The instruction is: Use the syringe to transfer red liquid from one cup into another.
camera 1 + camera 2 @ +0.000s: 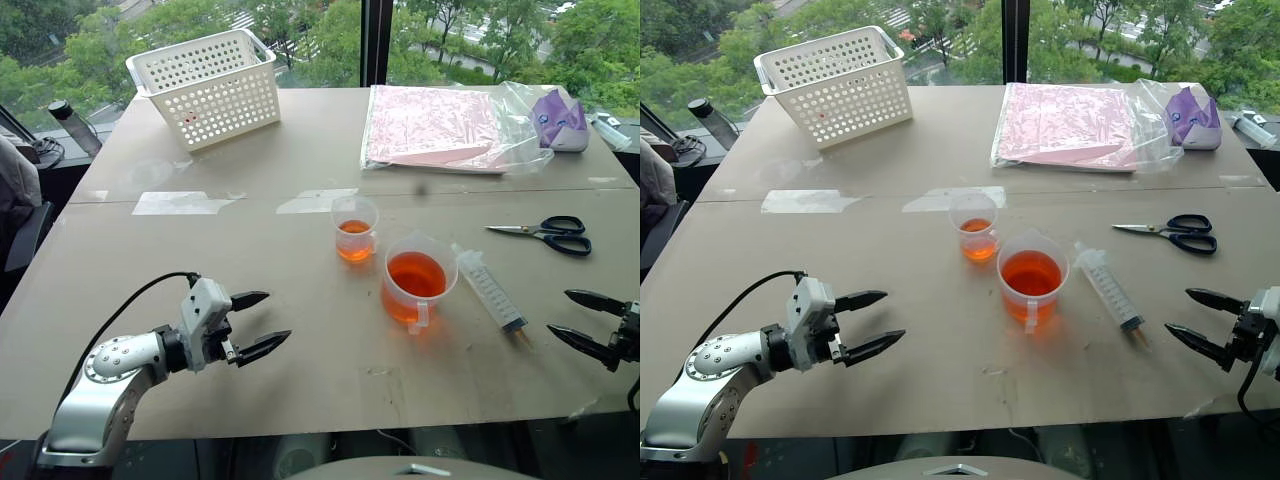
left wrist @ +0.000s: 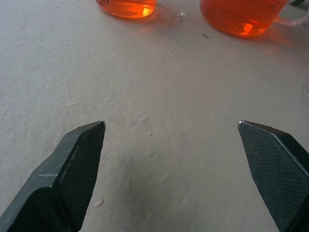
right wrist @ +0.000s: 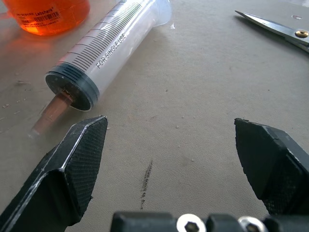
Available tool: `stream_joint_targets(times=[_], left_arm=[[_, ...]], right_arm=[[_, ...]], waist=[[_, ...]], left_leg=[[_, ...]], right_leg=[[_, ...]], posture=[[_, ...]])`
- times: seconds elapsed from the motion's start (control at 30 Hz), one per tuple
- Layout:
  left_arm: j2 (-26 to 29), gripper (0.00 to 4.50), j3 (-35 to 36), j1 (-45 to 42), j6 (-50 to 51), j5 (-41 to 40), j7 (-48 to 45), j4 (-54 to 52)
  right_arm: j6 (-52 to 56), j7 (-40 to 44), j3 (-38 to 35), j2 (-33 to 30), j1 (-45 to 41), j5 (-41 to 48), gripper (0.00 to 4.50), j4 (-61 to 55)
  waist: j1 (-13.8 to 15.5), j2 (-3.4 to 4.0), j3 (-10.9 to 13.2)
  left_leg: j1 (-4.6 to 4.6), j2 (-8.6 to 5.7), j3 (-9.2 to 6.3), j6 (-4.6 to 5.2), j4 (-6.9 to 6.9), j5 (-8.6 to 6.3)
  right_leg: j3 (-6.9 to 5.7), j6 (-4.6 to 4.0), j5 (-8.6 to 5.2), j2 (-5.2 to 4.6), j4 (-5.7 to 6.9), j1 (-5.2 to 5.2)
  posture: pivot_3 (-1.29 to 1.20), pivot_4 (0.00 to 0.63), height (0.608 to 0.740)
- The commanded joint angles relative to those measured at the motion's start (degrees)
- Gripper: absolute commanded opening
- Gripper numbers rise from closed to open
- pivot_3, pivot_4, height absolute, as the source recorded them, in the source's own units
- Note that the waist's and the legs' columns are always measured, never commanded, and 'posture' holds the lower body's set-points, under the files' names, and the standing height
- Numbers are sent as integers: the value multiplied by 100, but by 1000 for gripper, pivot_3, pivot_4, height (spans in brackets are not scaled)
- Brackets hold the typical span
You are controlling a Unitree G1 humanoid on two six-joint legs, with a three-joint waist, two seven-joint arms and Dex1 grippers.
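The clear syringe (image 1: 489, 286) lies flat on the table, its tip toward the near edge, just right of the handled measuring cup (image 1: 415, 282) of red liquid (image 1: 416, 274). The small cup (image 1: 355, 229) stands behind and left of it, with a little red liquid in its bottom. My right gripper (image 1: 574, 316) hovers open to the right of the syringe's tip; the syringe (image 3: 108, 46) lies ahead of it in the right wrist view. Left of both cups, my left gripper (image 1: 262, 322) is open and empty above bare table.
Black-handled scissors (image 1: 545, 234) lie behind the right gripper. At the far side of the table stand a white perforated basket (image 1: 207, 85) and a plastic bag of pink sheets (image 1: 440, 127), with a purple object (image 1: 561, 121) at the far right corner. Clear tape patches (image 1: 185, 202) mark the table's middle.
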Motion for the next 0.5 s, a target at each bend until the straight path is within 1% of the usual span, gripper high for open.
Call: stream_joint_targets(times=[0.03,0.5], left_arm=[[36,4479,37,-33,-135,18,-54,2],[28,4479,41,-79,-189,13,-116,138]], right_arm=[[-35,174,-173,-152,6,130,4500,-25],[15,158,-179,-225,66,187,4500,-59]], waist=[[0,0,0],[0,2,1]], left_leg=[[0,0,0,0,0,0],[-2,0,0,0,-3,0]], right_leg=[[0,0,0,0,0,0],[-1,0,0,0,-6,-1]], posture=[[0,150,740],[0,150,740]])
